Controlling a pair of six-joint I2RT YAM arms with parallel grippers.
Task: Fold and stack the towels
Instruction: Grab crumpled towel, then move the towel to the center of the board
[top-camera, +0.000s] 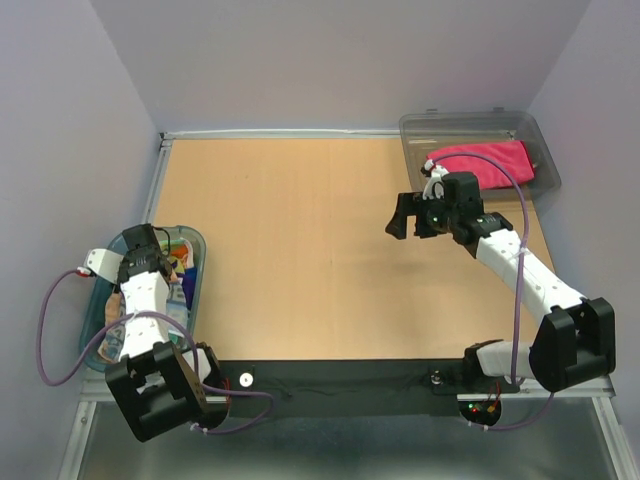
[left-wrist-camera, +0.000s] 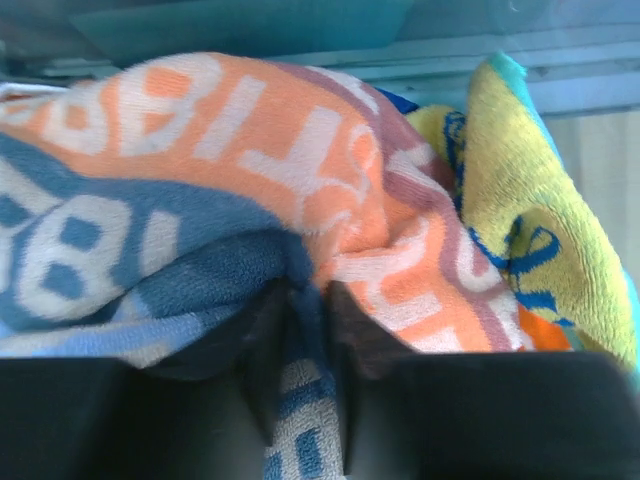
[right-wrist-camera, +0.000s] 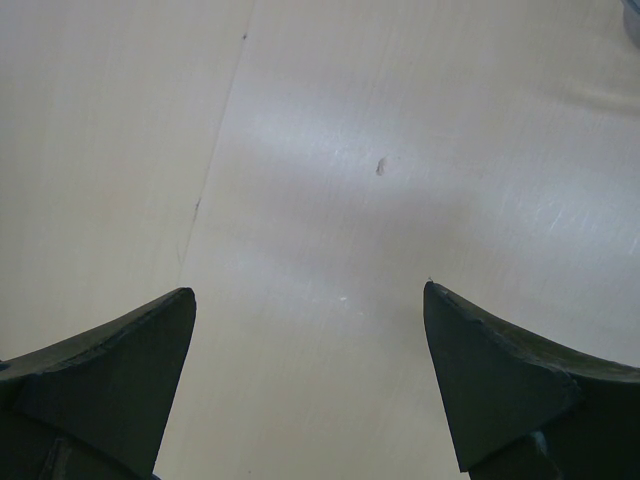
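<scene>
One pink towel (top-camera: 480, 165) lies folded in the far-right bin (top-camera: 415, 125), but the others are bunched in the near-left tub (top-camera: 197, 262), where the left gripper (left-wrist-camera: 305, 300) pinches the striped towel (left-wrist-camera: 200, 180); the right gripper (right-wrist-camera: 310, 330) hangs spread wide, holding nothing.

A pale wooden desk (top-camera: 300, 250) fills the middle, with lilac walls (top-camera: 330, 60) on its far, left and right sides. A clear grey plastic bin (top-camera: 470, 116) sits at the far right corner. A blue-rimmed oval tub (top-camera: 199, 262) hangs over the left edge, towards the near side. A black strip (top-camera: 340, 375) runs along the near edge, with a small white disc (top-camera: 244, 379) on it.
</scene>
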